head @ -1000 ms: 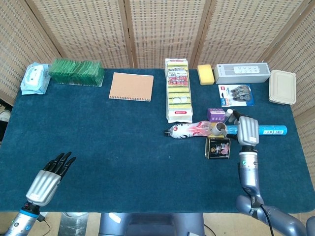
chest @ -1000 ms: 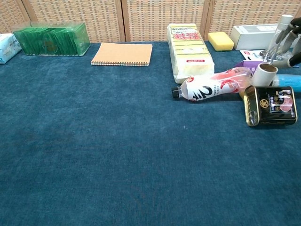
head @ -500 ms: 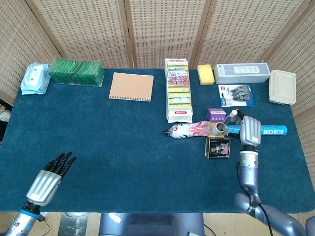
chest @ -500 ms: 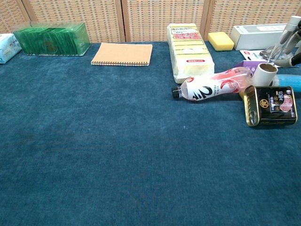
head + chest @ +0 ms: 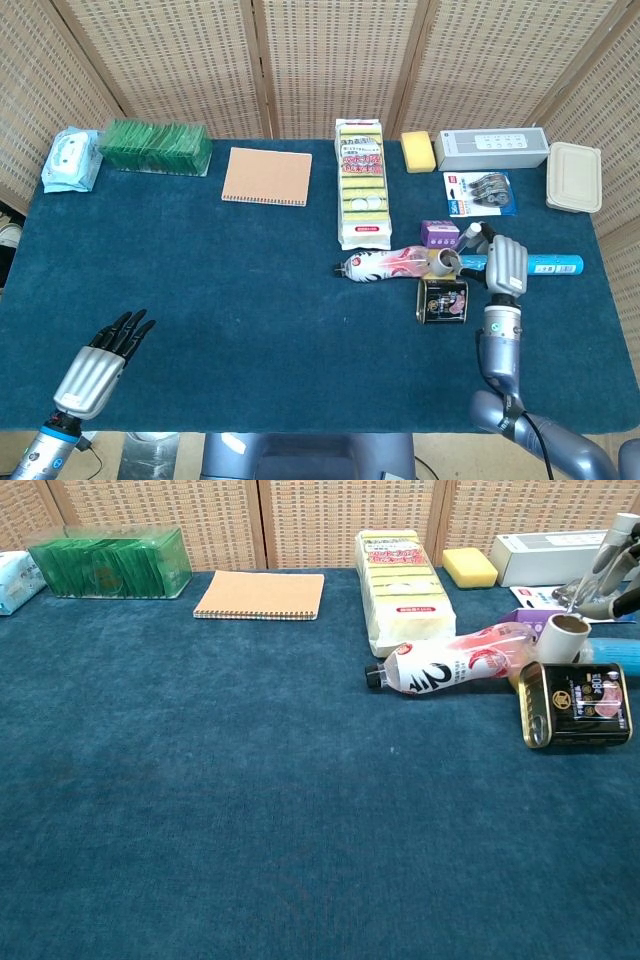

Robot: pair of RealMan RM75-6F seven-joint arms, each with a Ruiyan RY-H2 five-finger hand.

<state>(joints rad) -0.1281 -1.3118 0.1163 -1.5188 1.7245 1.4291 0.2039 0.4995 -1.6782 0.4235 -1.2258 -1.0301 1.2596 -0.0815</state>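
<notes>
My right hand [image 5: 505,264] hovers over a blue tube [image 5: 552,265] at the right of the table, fingers pointing away from me and holding a clear tube with a white cap. Only its fingertips [image 5: 603,575] show at the right edge of the chest view. Just left of it stand a small white roll [image 5: 444,262] and a black tin [image 5: 443,299], with a plastic bottle [image 5: 385,264] lying on its side and a purple box [image 5: 438,233] behind. My left hand [image 5: 102,362] is open near the front left edge, far from any object.
Along the back lie a wipes pack [image 5: 72,159], green box [image 5: 155,146], tan notebook [image 5: 266,176], sponge pack [image 5: 363,185], yellow sponge [image 5: 418,150], grey box [image 5: 492,148], tape pack [image 5: 481,193] and a lidded container [image 5: 574,177]. Wicker screens stand behind the blue cloth table [image 5: 230,300].
My right hand has drifted slightly to the right above the blue tube. The left hand and all the other objects stay where they were, but the clear white-capped tube has tilted to the right.
</notes>
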